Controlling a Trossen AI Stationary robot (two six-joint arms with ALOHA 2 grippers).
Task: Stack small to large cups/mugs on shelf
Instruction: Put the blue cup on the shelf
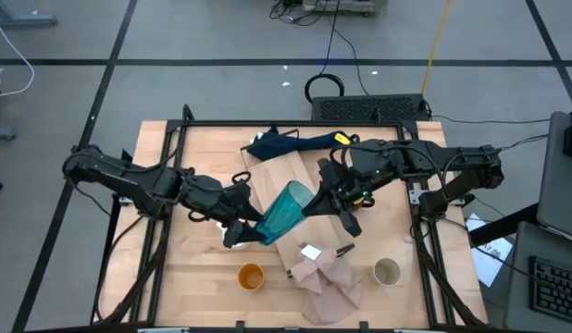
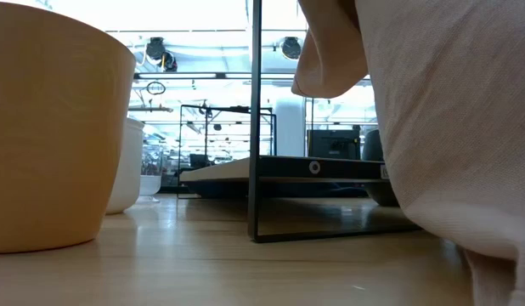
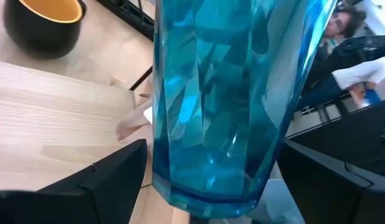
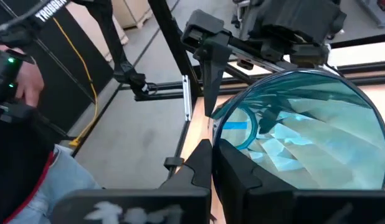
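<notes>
Right up against the low camera, an orange cup [image 2: 50, 127] and the pinkish cloth [image 2: 449, 127] are seen, with a white mug [image 2: 127, 166] just behind the cup. From above, the orange cup [image 1: 251, 276] and a beige-grey cup [image 1: 387, 272] are found near the table's front edge, the pinkish cloth [image 1: 328, 282] lying between them over the near end of the pale wood shelf [image 1: 300, 176].

Mid-table, the teal cup [image 1: 286, 213] is held tilted above the shelf, rim toward the right arm. The left gripper [image 1: 247, 227] is stretched in high from the left side, its fingers [image 3: 99, 180] spread wide on either side of the cup's base [image 3: 217, 124]; whether they're actually touching can't really be told. The right gripper [image 1: 321, 202] is reached down from the right, fingers [image 4: 242, 180] pinched together on the teal cup's rim [image 4: 304, 124].

Farther back, a dark blue cloth [image 1: 291, 143] is bunched at the shelf's far end.
</notes>
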